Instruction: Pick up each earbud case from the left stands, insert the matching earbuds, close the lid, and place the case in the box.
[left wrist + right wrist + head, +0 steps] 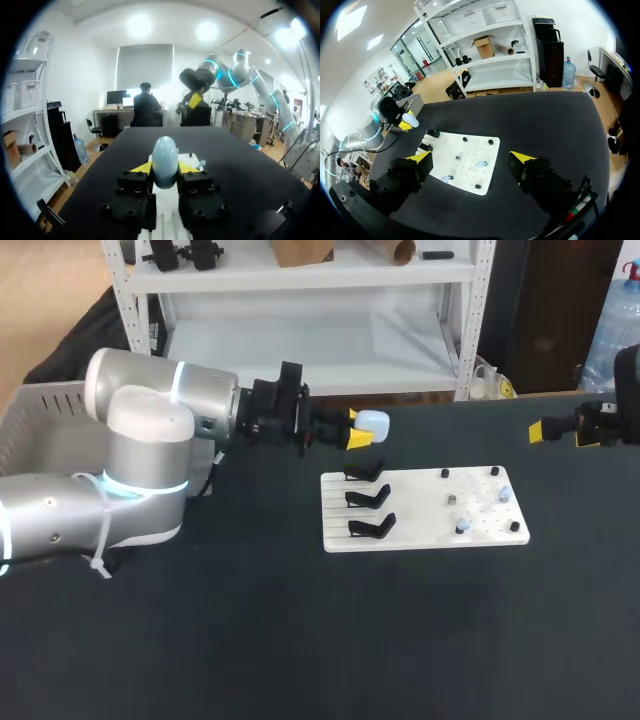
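Left end effector (pixel 358 430) pinches 1 case (pixel 373 423) at 12 o'clock of 3 bare stands (pixel 368 499); right end effector (pixel 567 432) spread. Earbuds (pixel 462 527) lie uninserted on board (pixel 420 540); boxing not yet done.

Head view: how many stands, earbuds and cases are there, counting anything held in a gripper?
3 stands
2 earbuds
1 case, held in the left gripper
Total: 6

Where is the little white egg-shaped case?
In the head view, the pale rounded earbud case is clamped in the left gripper, just beyond the three black stands.
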